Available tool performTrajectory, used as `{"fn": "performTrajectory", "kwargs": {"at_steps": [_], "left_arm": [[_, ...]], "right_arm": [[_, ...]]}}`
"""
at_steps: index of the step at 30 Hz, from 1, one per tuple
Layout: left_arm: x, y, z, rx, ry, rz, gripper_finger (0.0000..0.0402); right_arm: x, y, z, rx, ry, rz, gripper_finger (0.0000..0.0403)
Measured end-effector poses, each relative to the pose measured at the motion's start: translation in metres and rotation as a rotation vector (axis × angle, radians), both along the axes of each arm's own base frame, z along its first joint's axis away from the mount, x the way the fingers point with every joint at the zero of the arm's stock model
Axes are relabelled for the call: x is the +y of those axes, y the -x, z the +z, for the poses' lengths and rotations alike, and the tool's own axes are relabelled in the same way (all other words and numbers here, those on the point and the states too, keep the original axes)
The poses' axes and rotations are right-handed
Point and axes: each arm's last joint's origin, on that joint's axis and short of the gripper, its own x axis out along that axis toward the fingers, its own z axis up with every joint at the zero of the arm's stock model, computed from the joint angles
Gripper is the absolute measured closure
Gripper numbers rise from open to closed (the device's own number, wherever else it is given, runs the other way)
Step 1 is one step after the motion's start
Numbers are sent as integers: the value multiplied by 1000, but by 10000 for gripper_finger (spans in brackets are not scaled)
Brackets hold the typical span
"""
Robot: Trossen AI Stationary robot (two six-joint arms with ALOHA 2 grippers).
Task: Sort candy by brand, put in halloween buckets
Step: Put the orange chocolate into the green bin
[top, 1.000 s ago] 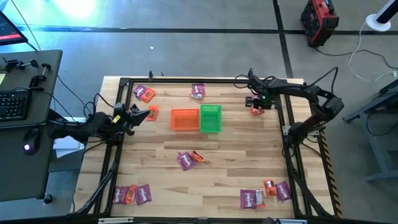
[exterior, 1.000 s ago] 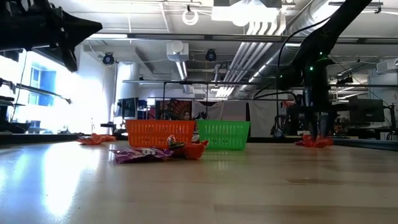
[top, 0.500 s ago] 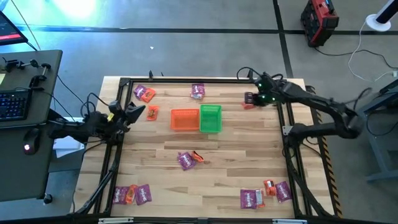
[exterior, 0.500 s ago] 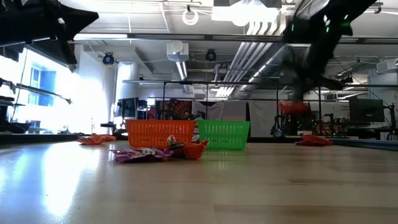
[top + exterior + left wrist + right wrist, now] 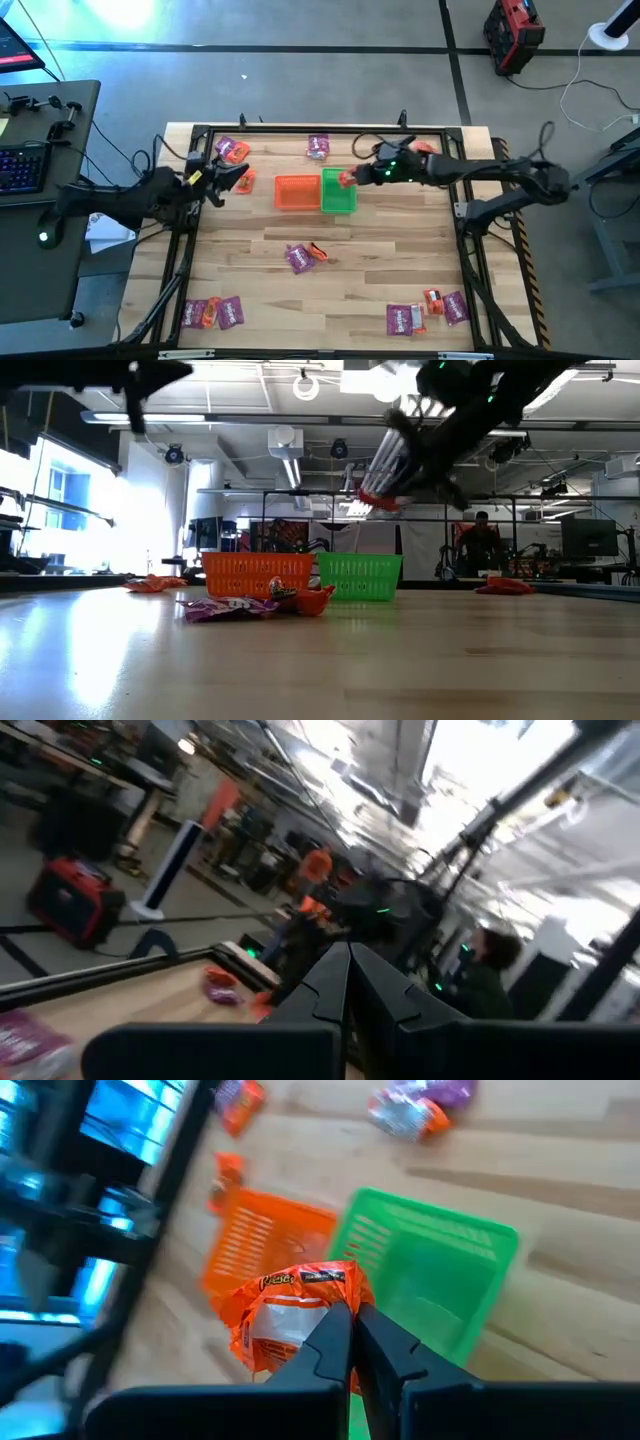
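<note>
Carry step in hand. Right gripper (image 5: pixel 352 178) is clamped on one orange-red packet (image 5: pixel 296 1308), held above the table over the green bucket (image 5: pixel 339 191), away from the edge it shares with the orange bucket (image 5: pixel 296 192); the low view shows the packet (image 5: pixel 374 500) well above both buckets' rims. The two buckets sit touching, side by side, mid-table toward the far edge. Left gripper (image 5: pixel 238 178) hangs closed and empty over the left side of the table, near a loose orange-red piece. Other candy lies scattered: purple and orange-red packets at the far edge, a pair (image 5: pixel 305 256) in the middle, clusters at both near corners. Judgement: next comes the drop, and it calls for choosing the bucket that takes this brand, centring the packet over that opening, lowering toward the rim, then parting the fingers. Which bucket is meant I cannot tell; the wrist view is blurred, though the packet hangs well away from the dividing line.
</note>
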Motion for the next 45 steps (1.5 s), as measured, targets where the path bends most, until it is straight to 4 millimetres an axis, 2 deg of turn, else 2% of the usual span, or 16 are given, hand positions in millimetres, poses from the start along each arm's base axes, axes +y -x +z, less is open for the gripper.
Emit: {"fn": "performTrajectory", "kwargs": {"at_steps": [3, 6, 9, 12, 16, 20, 22, 25, 28, 31, 34, 37, 42, 45], "left_arm": [[-1, -16, 18, 38, -64, -60, 401], [-1, -30, 31, 80, -161, -73, 401], [-1, -39, 39, 114, -243, -56, 401], [-1, -45, 43, 135, -288, -47, 401], [0, -47, 50, 124, -290, -37, 401], [4, -45, 62, 85, -241, -14, 401], [9, -45, 69, 77, -172, -2, 401], [19, -49, 72, 137, -60, 5, 401], [31, -57, 60, 258, 97, 1, 401], [44, -64, 44, 366, 202, -26, 393], [50, -70, 32, 460, 227, -72, 374], [54, -76, 21, 549, 202, -71, 349], [63, -85, 5, 634, 229, -48, 306], [66, -89, -1, 663, 244, -43, 285]], "right_arm": [[2, -9, -12, 24, -1, 46, 402], [7, -16, -13, -3, 46, 115, 398], [7, -19, -19, 27, 72, 146, 375], [7, -20, -22, 41, 114, 184, 329], [8, -23, -15, 55, 183, 249, 251], [-2, -24, 18, 139, 270, 296, 188], [-14, -17, 34, 286, 259, 223, 174], [-41, 1, 42, 511, 218, 133, 171], [-73, 27, 32, 641, 113, 44, 177], [-99, 59, 12, 726, -20, -53, 184], [-117, 83, 1, 753, -82, -146, 187], [-126, 100, -8, 768, -120, -207, 187], [-135, 110, -19, 738, -114, -276, 187], [-145, 114, -25, 710, -138, -438, 187]]}}
